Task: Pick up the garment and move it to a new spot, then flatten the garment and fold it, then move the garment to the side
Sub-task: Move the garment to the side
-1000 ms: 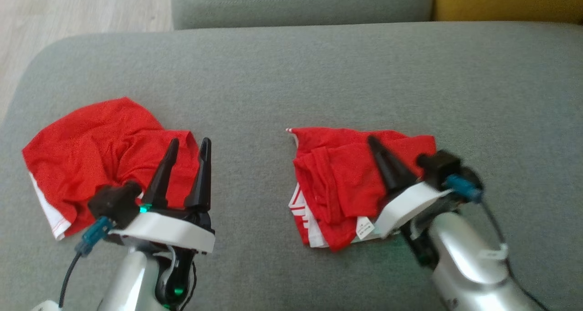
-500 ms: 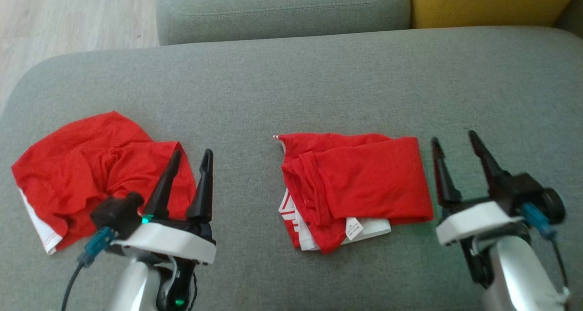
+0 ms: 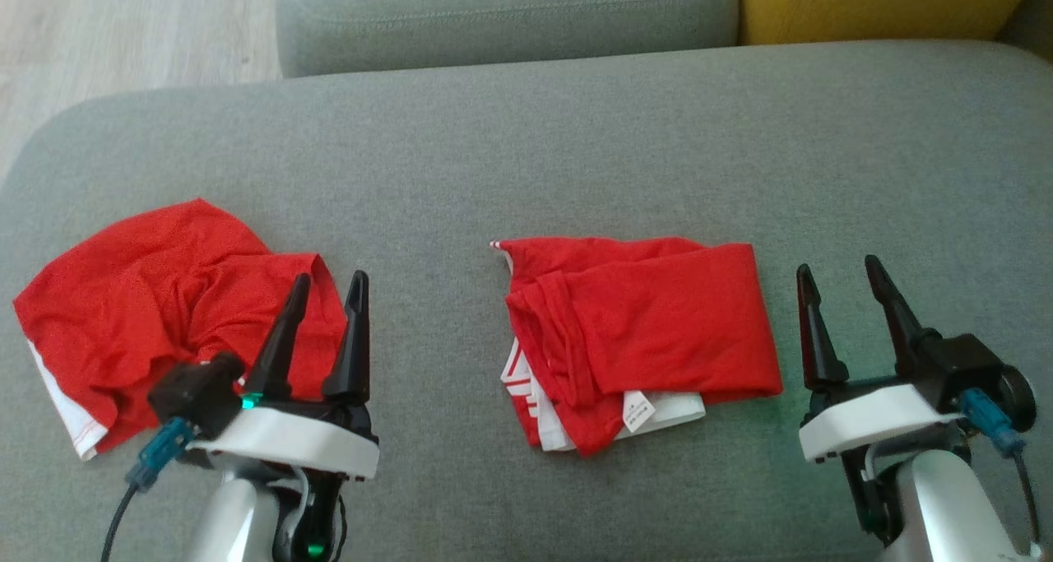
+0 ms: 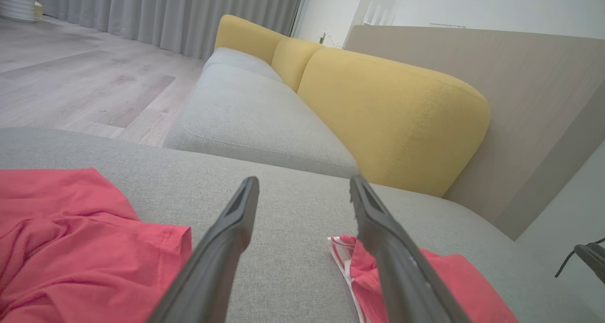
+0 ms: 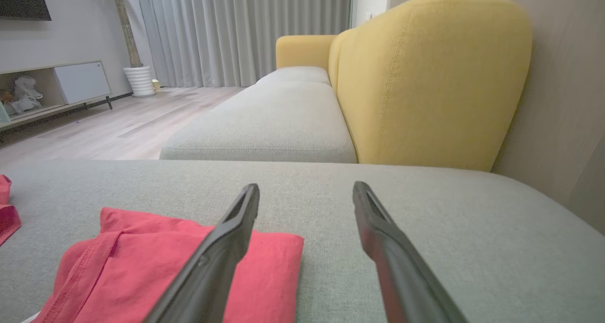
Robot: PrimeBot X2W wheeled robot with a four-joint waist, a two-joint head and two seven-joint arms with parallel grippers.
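Head view, near edge first. Left gripper [image 3: 331,276] at 7 o'clock, fingers apart, nothing between them, tips pointing to 12. Its fingertips overlap the right hem of the crumpled red garment [image 3: 156,299] in this view; contact cannot be told. That garment lies in a loose heap at 8 to 9 o'clock on the grey seat cushion [image 3: 526,150], white trim showing at its near-left edge.

Right gripper [image 3: 837,266] at 4 to 5 o'clock, fingers spread, empty, over bare cushion. Folded red garment [image 3: 658,323] lies just at its 9 o'clock, apart from it, a narrow strip of cushion between. Garment sits near mid-cushion, roughly rectangular, red top layer, white-and-red striped layers poking out at the near-left corner, a small white label [image 3: 637,411] at the near edge. Open cushion between the two garments, well apart.

Left wrist view: left gripper [image 4: 303,181] fingers wide, crumpled garment [image 4: 71,238] at 8 o'clock, folded one [image 4: 453,275] at 4 o'clock behind the right finger.

Right wrist view: right gripper [image 5: 306,186] spread, folded garment [image 5: 142,261] at 8 o'clock behind the left finger, bare cushion under the gap.

Farther out: second grey seat [image 3: 502,11] at 12, yellow backrest [image 3: 872,2] at 1 o'clock, wood floor [image 3: 123,27] at 11. Far back: grey curtains [image 5: 246,30], a low cabinet [image 5: 56,86], a white ribbed pot [image 5: 140,80].
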